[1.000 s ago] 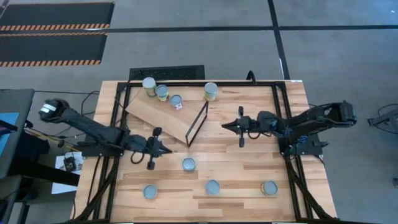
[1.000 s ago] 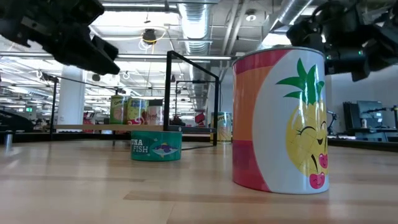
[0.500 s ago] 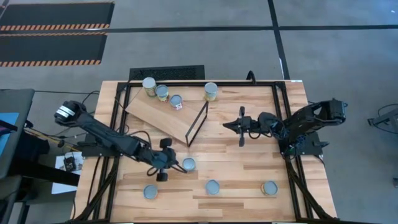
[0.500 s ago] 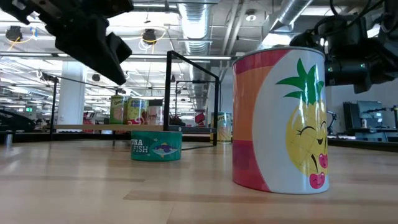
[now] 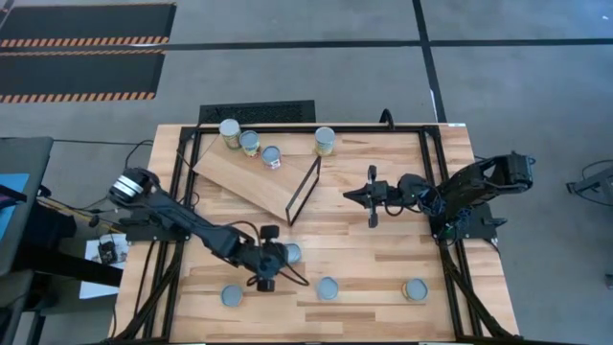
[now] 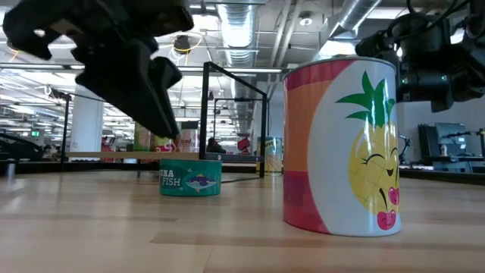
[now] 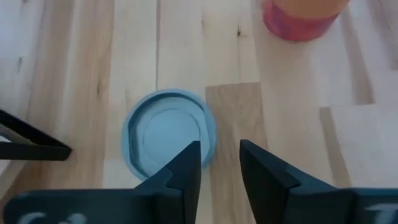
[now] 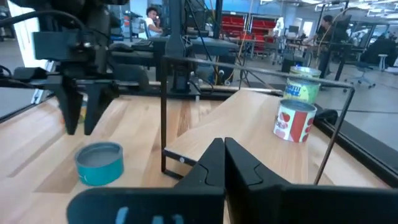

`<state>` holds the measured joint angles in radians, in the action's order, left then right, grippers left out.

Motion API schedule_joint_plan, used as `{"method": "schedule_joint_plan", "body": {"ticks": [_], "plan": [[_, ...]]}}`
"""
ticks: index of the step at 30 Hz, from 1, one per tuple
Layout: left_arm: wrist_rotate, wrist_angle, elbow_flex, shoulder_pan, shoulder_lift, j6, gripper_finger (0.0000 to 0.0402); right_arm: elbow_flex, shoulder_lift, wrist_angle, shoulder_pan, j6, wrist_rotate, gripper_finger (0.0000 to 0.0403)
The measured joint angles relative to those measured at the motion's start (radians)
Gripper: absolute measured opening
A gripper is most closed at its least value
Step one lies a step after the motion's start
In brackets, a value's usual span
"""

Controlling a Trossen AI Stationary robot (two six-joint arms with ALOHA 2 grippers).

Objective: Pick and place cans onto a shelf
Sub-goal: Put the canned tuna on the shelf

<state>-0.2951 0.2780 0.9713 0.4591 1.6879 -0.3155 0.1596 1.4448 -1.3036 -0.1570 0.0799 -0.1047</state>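
A flat teal can (image 5: 290, 253) with a silvery top stands on the table. My left gripper (image 7: 221, 152) hangs just above it, pointing down, open. One finger is over the can's rim (image 7: 202, 134) and the other over bare wood. The low view shows a gap between the gripper (image 6: 163, 114) and the can (image 6: 189, 176). My right gripper (image 5: 369, 196) is shut and waits mid-table, right of the shelf (image 5: 244, 177). Three cans (image 5: 250, 143) stand along the shelf's far edge. Another can (image 5: 325, 141) stands beside the black frame (image 5: 305, 190).
Three more cans stand near the table's near edge: one at the left (image 5: 231, 296), the pineapple-label can (image 5: 328, 287) in the middle, one at the right (image 5: 415, 289). Black frame rails (image 5: 436, 192) run along the table's sides. Bare wood lies between the two grippers.
My left gripper has swung toward the table's right and near edges and come down, ending just above the teal can. The cans have not moved.
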Motion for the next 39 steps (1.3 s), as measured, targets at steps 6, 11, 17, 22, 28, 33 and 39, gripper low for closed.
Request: {"method": "schedule_joint_plan", "body": {"ticks": [6, 11, 17, 22, 28, 33, 39], "plan": [[-0.008, 0.004, 0.029, 0.0, 0.071, 0.018, 0.0107, 0.0, 0.0, -0.003, 0.0, 0.0, 0.0, 0.0012], [-0.027, 0.008, 0.024, -0.005, 0.086, 0.008, 0.0086, 0.0, 0.0, -0.01, 0.0, 0.0, -0.001, 0.0012], [-0.024, 0.004, 0.023, -0.008, 0.085, 0.043, 0.0014, 0.0, 0.0, -0.013, 0.0, 0.0, -0.001, 0.0012], [0.003, 0.009, 0.033, -0.006, 0.079, 0.046, 0.0006, 0.0, 0.0, -0.013, 0.0, 0.0, -0.001, 0.0011], [0.02, 0.094, 0.069, -0.006, 0.013, -0.008, 0.0002, 0.0, 0.0, -0.006, 0.0, 0.0, -0.001, 0.0013], [0.007, 0.227, 0.07, 0.012, -0.108, -0.143, 0.0001, 0.0, 0.0, 0.002, 0.0, 0.0, -0.001, 0.0012], [-0.085, 0.462, 0.068, 0.034, -0.245, -0.382, 0.0, 0.0, 0.0, 0.004, -0.001, 0.0, -0.001, 0.0013]]}}
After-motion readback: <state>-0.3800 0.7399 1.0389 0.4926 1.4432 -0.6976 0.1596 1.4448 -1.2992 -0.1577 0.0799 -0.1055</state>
